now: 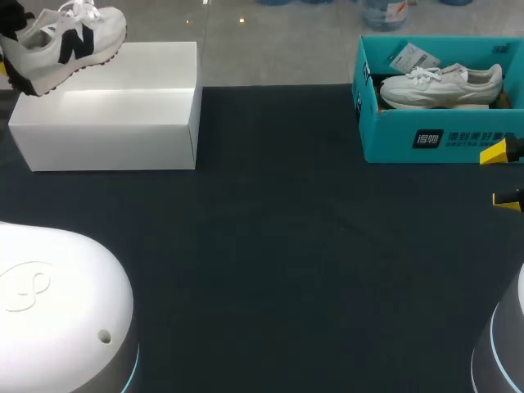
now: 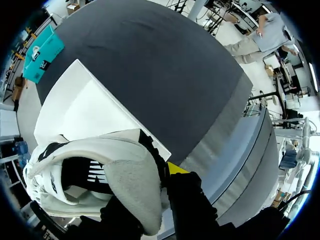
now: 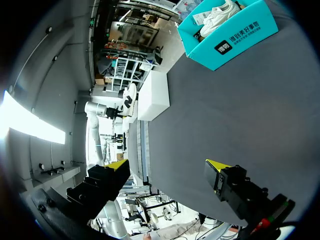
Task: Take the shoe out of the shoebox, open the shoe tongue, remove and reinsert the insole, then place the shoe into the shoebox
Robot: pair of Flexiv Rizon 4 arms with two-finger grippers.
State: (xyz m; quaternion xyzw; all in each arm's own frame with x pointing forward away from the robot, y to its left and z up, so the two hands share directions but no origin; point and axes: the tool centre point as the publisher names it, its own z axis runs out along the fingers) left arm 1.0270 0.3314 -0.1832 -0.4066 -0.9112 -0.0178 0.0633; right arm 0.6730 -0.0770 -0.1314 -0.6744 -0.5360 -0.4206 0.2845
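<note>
Counting two shoes (image 1: 70, 41) (image 1: 442, 82) (one shoebox (image 1: 442, 139)).

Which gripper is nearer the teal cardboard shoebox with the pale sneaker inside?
Right. The right gripper sits open just beside the teal cardboard shoebox; the left gripper is far across the table, shut on a white-and-black sneaker above a white rectangular box.

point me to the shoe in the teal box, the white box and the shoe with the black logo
shoe in the teal box (image 1: 442, 85): head view, on its side panel
white box (image 1: 123, 94): head view, on its top face
shoe with the black logo (image 1: 75, 45): head view, on the logo
</note>
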